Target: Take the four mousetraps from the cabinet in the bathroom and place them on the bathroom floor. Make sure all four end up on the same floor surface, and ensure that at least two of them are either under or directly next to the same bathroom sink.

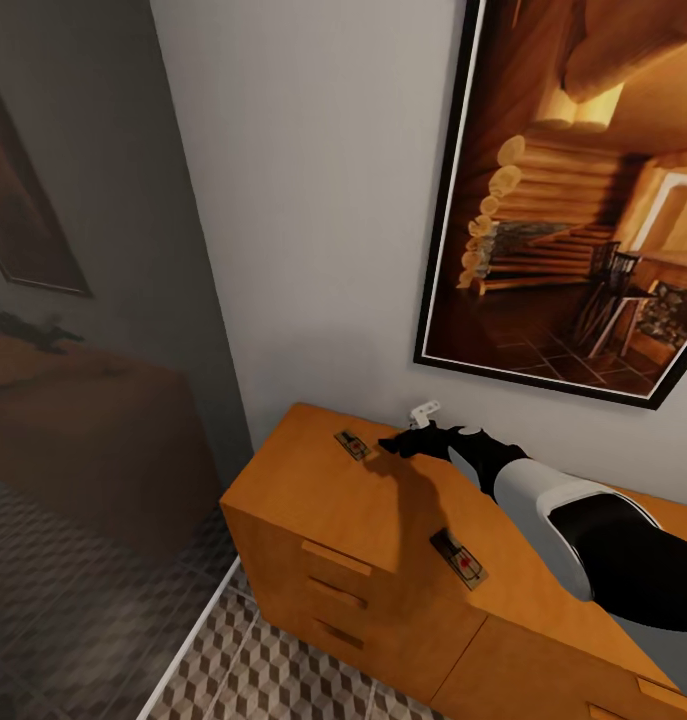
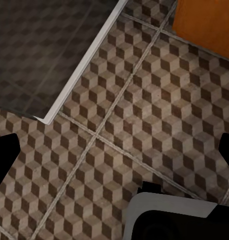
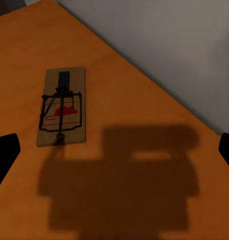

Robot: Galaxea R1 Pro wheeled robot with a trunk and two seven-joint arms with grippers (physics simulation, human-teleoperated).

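Observation:
Two mousetraps lie flat on the orange-brown cabinet top: one near its far left corner and one near the front edge. My right gripper hovers over the cabinet top just right of the far mousetrap. In the right wrist view that mousetrap lies ahead of the open right gripper, off to one side, with nothing between the fingers. My left gripper is open and empty above the cube-patterned bathroom floor.
A large framed painting hangs on the wall behind the cabinet. A small white piece is part of my right gripper. A dark glass panel with a white floor strip bounds the left. A cabinet corner stands near my left gripper.

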